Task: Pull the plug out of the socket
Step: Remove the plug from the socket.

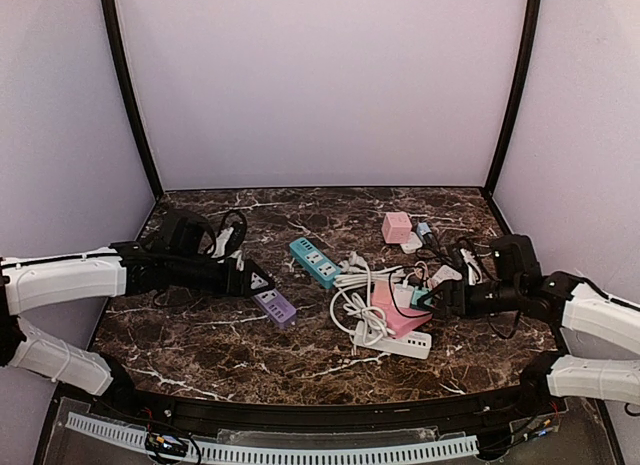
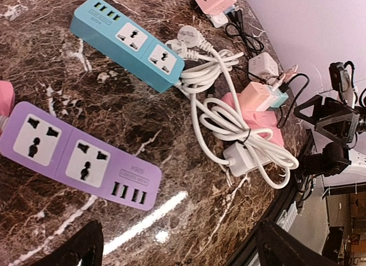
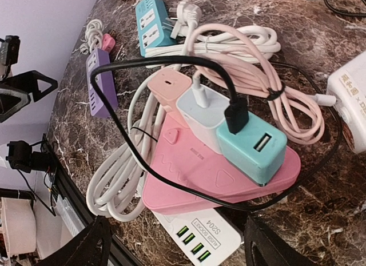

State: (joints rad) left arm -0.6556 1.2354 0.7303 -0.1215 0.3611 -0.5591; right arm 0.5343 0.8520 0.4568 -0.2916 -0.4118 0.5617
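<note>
- Top external: four power strips lie on the table (image 1: 190, 340). They are a teal strip (image 1: 315, 262), a purple strip (image 1: 275, 307), a pink strip (image 1: 395, 310) and a white strip (image 1: 395, 342). One pink cube socket (image 1: 396, 226) sits toward the far edge. The right arm (image 1: 590, 320) is the nearer one, with its jaws just beside the pink strip's right end. The left arm (image 1: 70, 280) ends by the purple strip, toward the left edge.
- Left wrist: the left jaws are spread wide with nothing between them. The purple strip (image 2: 74, 157) and the teal strip (image 2: 128, 43) each show two empty sockets.
- Right wrist: the right jaws are spread and grip nothing. Three adapters seem seated in a row on the pink strip (image 3: 217, 174): a teal charger (image 3: 257, 149), a white adapter (image 3: 200, 111) and a peach adapter (image 3: 167, 86). The teal charger is nearest, straight ahead of the jaws, and is probably the plug to pull. It would come away up off the strip's face.
</note>
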